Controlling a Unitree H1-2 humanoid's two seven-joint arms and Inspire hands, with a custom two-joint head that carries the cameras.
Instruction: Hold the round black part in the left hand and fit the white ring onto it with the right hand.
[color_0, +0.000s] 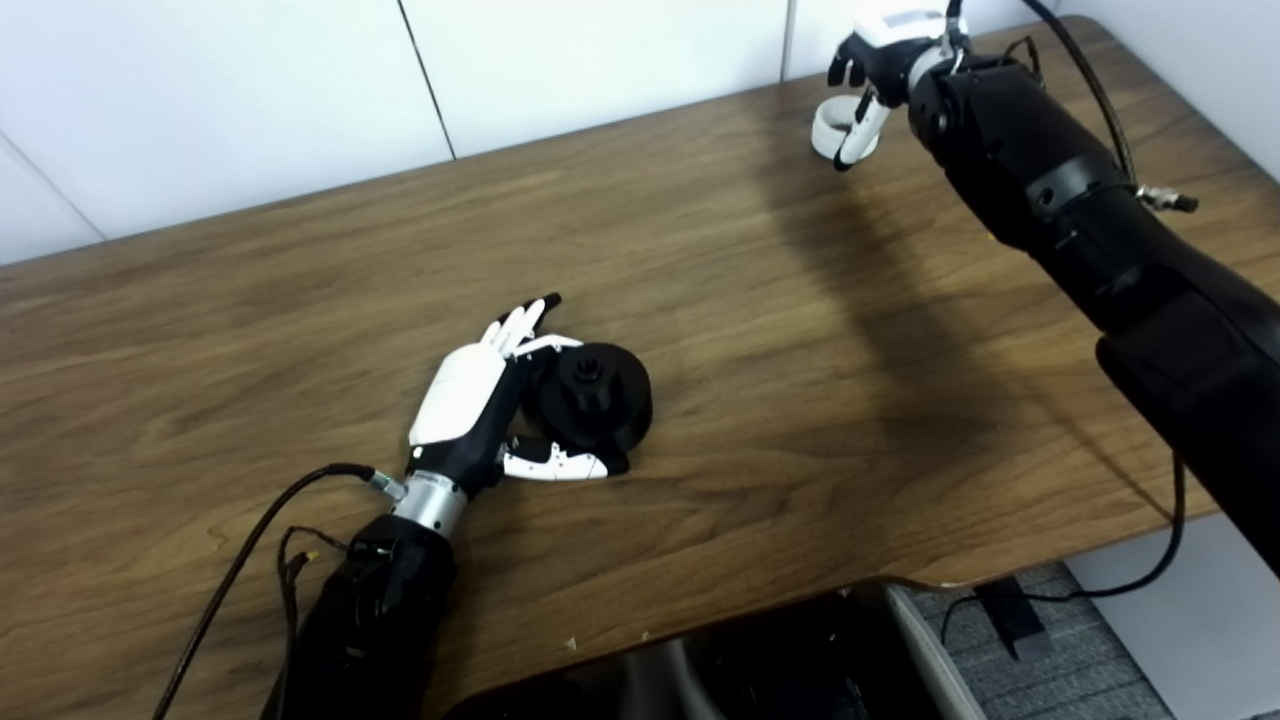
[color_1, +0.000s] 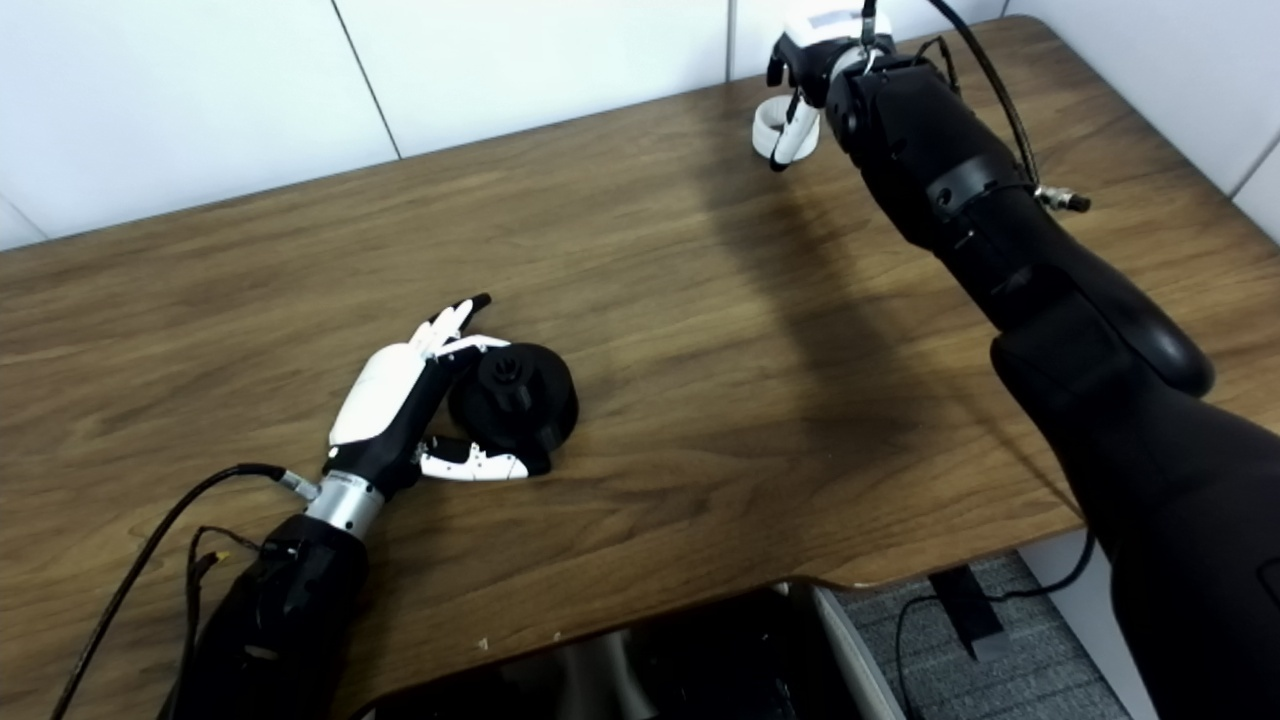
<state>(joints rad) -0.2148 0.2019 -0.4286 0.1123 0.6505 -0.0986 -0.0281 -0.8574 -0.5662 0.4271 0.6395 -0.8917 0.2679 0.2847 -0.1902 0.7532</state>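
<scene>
The round black part (color_0: 592, 393) lies flat on the wooden table (color_0: 760, 330), hub up. My left hand (color_0: 478, 398) is against its left side, fingers (color_0: 520, 322) stretched out along the far edge and thumb (color_0: 555, 465) along the near edge, with thumb and index finger closed around it. The white ring (color_0: 830, 128) is at the table's far edge. My right hand (color_0: 872, 62) is on it: one digit (color_0: 860, 130) crosses the ring's front and the other fingers curl just above it. I cannot tell whether the ring is lifted off the table.
A white wall (color_0: 600, 60) runs right behind the table's far edge. The right arm (color_0: 1060, 200) stretches over the table's right side and casts a broad shadow. Cables trail from both wrists. A dark chair (color_0: 760, 660) stands at the near edge.
</scene>
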